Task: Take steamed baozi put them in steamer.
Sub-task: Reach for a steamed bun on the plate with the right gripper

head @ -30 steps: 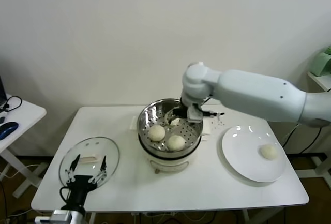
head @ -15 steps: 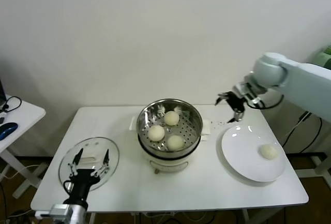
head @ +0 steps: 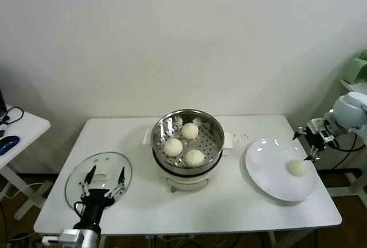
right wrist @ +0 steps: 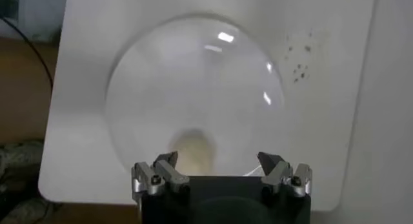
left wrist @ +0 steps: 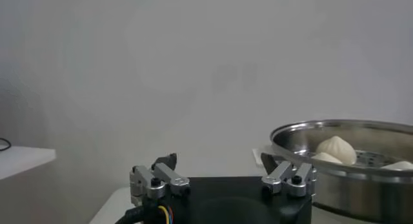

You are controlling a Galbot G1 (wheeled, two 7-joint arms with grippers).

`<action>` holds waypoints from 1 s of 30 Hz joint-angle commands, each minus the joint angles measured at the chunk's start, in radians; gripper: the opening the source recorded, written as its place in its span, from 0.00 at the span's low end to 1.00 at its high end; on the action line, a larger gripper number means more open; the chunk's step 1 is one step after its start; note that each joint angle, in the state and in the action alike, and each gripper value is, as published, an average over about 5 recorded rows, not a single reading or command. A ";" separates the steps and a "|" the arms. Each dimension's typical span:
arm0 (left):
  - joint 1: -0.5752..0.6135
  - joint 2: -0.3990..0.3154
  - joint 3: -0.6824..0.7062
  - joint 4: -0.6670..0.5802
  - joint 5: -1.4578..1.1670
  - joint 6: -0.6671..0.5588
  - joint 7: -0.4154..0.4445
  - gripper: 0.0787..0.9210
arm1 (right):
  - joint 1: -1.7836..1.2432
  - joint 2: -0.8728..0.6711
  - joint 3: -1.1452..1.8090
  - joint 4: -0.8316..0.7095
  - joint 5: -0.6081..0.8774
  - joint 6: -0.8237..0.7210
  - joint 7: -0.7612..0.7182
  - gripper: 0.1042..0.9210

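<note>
While three steamed baozi (head: 190,130) sit in the steamer (head: 213,123), seen at 3 o'clock: right gripper (head: 310,140), jaws spread and empty, above the fourth bun (head: 297,168) on the plate (head: 264,162); left gripper (head: 103,181) parked at 8 o'clock, spread.

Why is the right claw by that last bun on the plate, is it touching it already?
Apart. In the head view the open right gripper hangs beside the plate, with bare plate showing between its fingertips and the bun.

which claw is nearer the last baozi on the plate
Right. The right claw hovers open well above the baozi on the plate; the left claw sits far across the table, over the glass lid.
</note>
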 commanded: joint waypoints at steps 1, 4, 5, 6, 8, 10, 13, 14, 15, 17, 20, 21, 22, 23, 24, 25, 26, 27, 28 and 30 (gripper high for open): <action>0.016 -0.011 0.009 -0.013 0.019 0.001 -0.002 0.88 | -0.268 0.075 0.268 -0.232 -0.182 0.070 0.002 0.88; 0.017 -0.012 0.005 -0.016 0.022 0.006 -0.004 0.88 | -0.287 0.134 0.306 -0.306 -0.204 0.083 0.004 0.88; 0.016 -0.013 0.003 -0.015 0.023 0.008 -0.005 0.88 | -0.294 0.154 0.321 -0.330 -0.217 0.090 0.004 0.88; 0.015 -0.013 0.001 -0.014 0.023 0.010 -0.006 0.88 | -0.300 0.172 0.336 -0.351 -0.230 0.097 0.003 0.88; 0.013 -0.013 -0.003 -0.011 0.023 0.013 -0.007 0.88 | -0.308 0.204 0.356 -0.386 -0.249 0.109 0.002 0.88; 0.010 -0.013 -0.007 -0.007 0.023 0.015 -0.007 0.88 | -0.314 0.233 0.367 -0.413 -0.256 0.113 0.000 0.88; 0.003 -0.012 -0.011 0.000 0.023 0.020 -0.007 0.88 | -0.320 0.267 0.371 -0.438 -0.258 0.113 -0.004 0.88; -0.001 -0.011 -0.012 0.001 0.022 0.022 -0.008 0.88 | -0.321 0.275 0.370 -0.442 -0.259 0.113 -0.007 0.88; -0.004 -0.011 -0.012 0.003 0.022 0.024 -0.008 0.88 | -0.321 0.282 0.368 -0.447 -0.260 0.112 -0.010 0.88; -0.012 -0.010 -0.013 0.005 0.022 0.029 -0.010 0.88 | -0.322 0.295 0.366 -0.457 -0.261 0.111 -0.013 0.88; -0.022 -0.008 -0.013 0.009 0.022 0.034 -0.011 0.88 | -0.319 0.310 0.360 -0.469 -0.262 0.111 -0.016 0.88; -0.024 -0.007 -0.013 0.010 0.022 0.036 -0.011 0.88 | -0.318 0.313 0.358 -0.471 -0.261 0.110 -0.017 0.88; -0.026 -0.007 -0.013 0.010 0.021 0.038 -0.011 0.88 | -0.316 0.318 0.357 -0.476 -0.261 0.110 -0.018 0.88; -0.028 -0.006 -0.013 0.010 0.019 0.041 -0.011 0.88 | -0.315 0.322 0.356 -0.482 -0.260 0.110 -0.019 0.88; -0.029 -0.005 -0.013 0.010 0.018 0.044 -0.011 0.88 | -0.313 0.326 0.356 -0.489 -0.261 0.110 -0.019 0.88; -0.031 -0.005 -0.013 0.008 0.017 0.046 -0.012 0.88 | -0.311 0.330 0.356 -0.496 -0.261 0.111 -0.021 0.88; -0.033 -0.004 -0.013 0.007 0.016 0.049 -0.012 0.88 | -0.309 0.334 0.355 -0.501 -0.263 0.111 -0.022 0.88; -0.035 -0.004 -0.013 0.007 0.016 0.050 -0.012 0.88 | -0.306 0.335 0.351 -0.504 -0.263 0.111 -0.024 0.88; -0.037 -0.004 -0.013 0.007 0.016 0.052 -0.013 0.88 | -0.304 0.336 0.347 -0.506 -0.263 0.111 -0.026 0.88; -0.042 -0.003 -0.013 0.009 0.016 0.055 -0.014 0.88 | -0.302 0.337 0.340 -0.506 -0.263 0.111 -0.029 0.88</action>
